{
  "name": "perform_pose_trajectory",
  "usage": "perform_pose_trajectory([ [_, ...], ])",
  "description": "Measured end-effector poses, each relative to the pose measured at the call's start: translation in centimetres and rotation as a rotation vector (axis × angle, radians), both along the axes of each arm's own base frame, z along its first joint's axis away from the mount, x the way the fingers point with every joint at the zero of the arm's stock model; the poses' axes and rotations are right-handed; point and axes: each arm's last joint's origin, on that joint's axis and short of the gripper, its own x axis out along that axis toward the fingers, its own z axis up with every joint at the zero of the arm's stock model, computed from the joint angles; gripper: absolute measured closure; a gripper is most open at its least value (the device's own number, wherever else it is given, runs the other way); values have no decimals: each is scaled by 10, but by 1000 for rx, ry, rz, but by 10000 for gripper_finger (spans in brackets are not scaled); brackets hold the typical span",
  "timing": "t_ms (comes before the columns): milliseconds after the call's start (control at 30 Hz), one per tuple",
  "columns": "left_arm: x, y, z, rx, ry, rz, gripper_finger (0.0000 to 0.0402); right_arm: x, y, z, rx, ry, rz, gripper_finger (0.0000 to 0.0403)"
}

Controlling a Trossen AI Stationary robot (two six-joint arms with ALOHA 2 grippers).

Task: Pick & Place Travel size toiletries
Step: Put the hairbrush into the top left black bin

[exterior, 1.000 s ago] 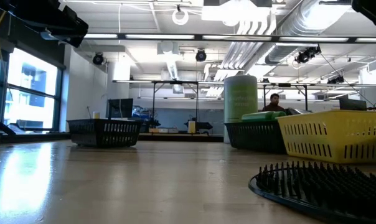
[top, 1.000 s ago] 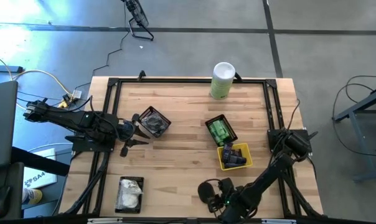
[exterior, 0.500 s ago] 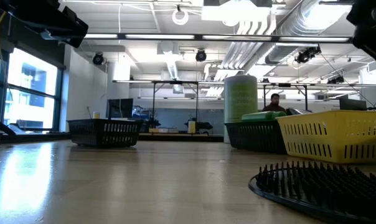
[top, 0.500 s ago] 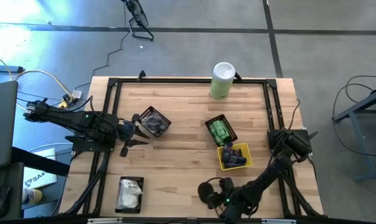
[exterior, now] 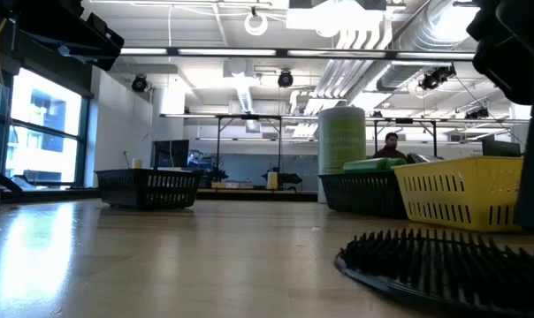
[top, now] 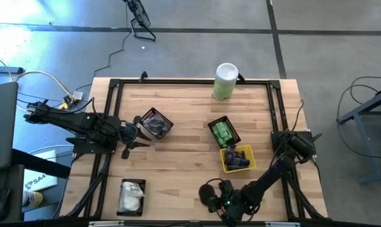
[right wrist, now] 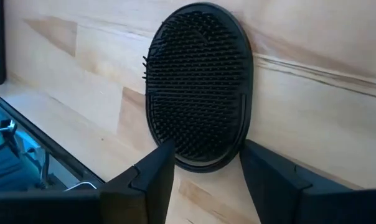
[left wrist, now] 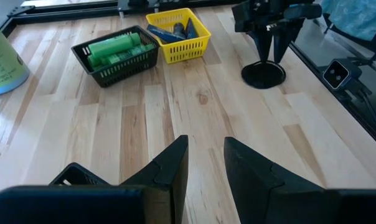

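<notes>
So from the high view, the right gripper (top: 209, 193) hangs low over a flat black round disc (top: 207, 196) near the table's front edge, well apart from the yellow basket (top: 237, 159) and the black basket of green bottles (top: 223, 133). The left gripper (top: 135, 133) waits just beside another black basket (top: 155, 123) on the left side.

Low view: the disc (exterior: 444, 265) lies flat on the table (exterior: 161, 256), bristles up, so it's basically a little round brush.

Left wrist view: its own fingers stand a bit apart with nothing between them.

Right wrist view: the fingers (right wrist: 152, 174) straddle the disc's (right wrist: 199, 87) near end, spread and not clamped yet. My guess is it's light, stiff plastic, fairly slick at the rim with soft springy bristles, so pinch across the narrow rim edges rather than pressing the bristles.
</notes>
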Motion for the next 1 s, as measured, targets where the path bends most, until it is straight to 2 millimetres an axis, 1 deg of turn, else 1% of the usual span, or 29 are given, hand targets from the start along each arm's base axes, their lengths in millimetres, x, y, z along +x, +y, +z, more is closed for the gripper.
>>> perform_pose_trajectory([
  [133, 0, 0, 0, 0, 0, 0, 302, 3, -3, 0, -2, 2, -8, 228],
  [233, 0, 0, 0, 0, 0, 0, 302, 4, -6, 0, -6, 6, -16, 242],
  [333, 0, 0, 0, 1, 3, 0, 302, 6, -7, -1, -10, 10, -20, 272],
  [633, -1, 0, -1, 3, 14, 0, 302, 5, -9, -3, -39, 17, -28, 390],
  [733, -1, 0, -1, 3, 15, 0, 302, 4, -10, -3, -45, 19, -28, 397],
  [1000, -1, 0, -1, 3, 14, 0, 302, 2, -8, -1, -50, 19, -14, 398],
])
